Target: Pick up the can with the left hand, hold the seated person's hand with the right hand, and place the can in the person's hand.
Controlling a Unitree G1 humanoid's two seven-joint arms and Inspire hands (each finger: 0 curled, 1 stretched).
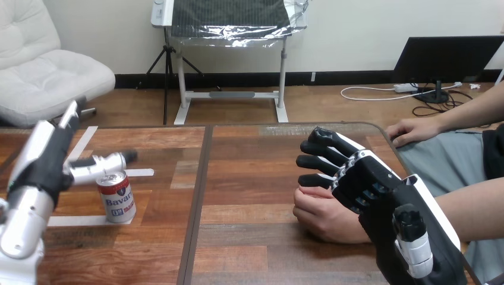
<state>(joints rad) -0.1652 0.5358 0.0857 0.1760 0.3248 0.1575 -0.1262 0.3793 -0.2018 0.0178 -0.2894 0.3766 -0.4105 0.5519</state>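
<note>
Head view; red-white can (117, 199) upright; left hand (50, 161) fingers (102, 165) straight; right hand (380, 190) relaxed atop person's hand (321, 215)

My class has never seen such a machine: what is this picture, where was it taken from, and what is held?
This is the view from a camera on a humanoid robot's head, looking down across a wooden table. The machine arms entering from the bottom corners are its own. Its left hand, open, is beside a can standing upright on the table, not lifted. Its right hand lies over the person's hand, fingers fairly straight, not visibly gripping. The person's other hand rests at the table's far right edge.
</note>
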